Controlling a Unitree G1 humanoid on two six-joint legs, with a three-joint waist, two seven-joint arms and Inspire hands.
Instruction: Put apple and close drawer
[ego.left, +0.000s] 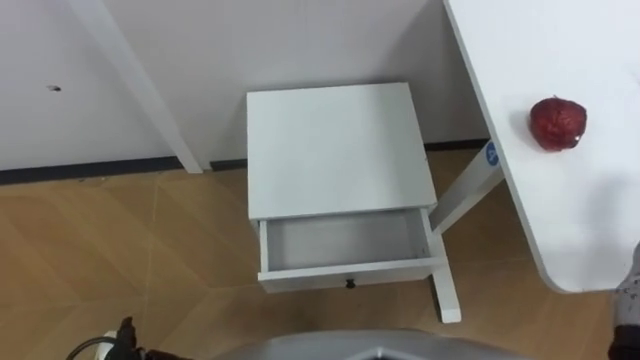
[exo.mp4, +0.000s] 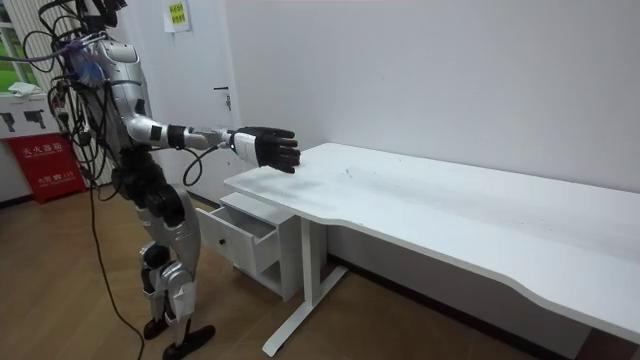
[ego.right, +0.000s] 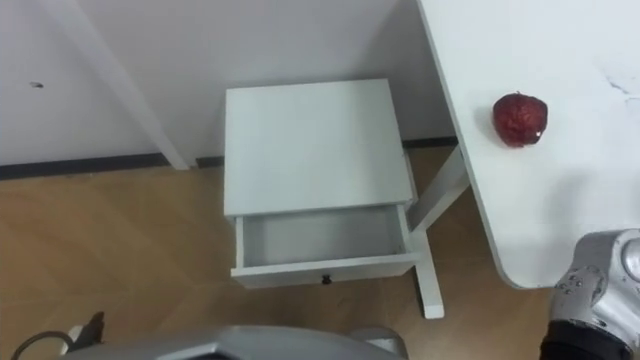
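apple (ego.left: 557, 123): red, on the white tabletop (ego.left: 590, 220), near the edge on the cabinet side, well back from the rounded near corner; nothing is touching it.
drawer (ego.left: 345, 243): pulled out toward the robot, with its grey inside showing and a small dark knob (ego.left: 350, 284) on the front.
cabinet (ego.left: 335, 150): white with a flat top. It stands on the wood floor (ego.left: 120, 250) against the wall, just beside the tabletop's white leg (ego.left: 465, 195).
right hand (exo.mp4: 266, 148): dark, at the end of an arm stretched out level in the room view, above the end of the tabletop. The fingers look loosely straight and it seems to hold nothing, but the view is from far off, so this is not certain.
robot: stands at the room view's left, at the tabletop's end, with the cabinet in front of its legs.
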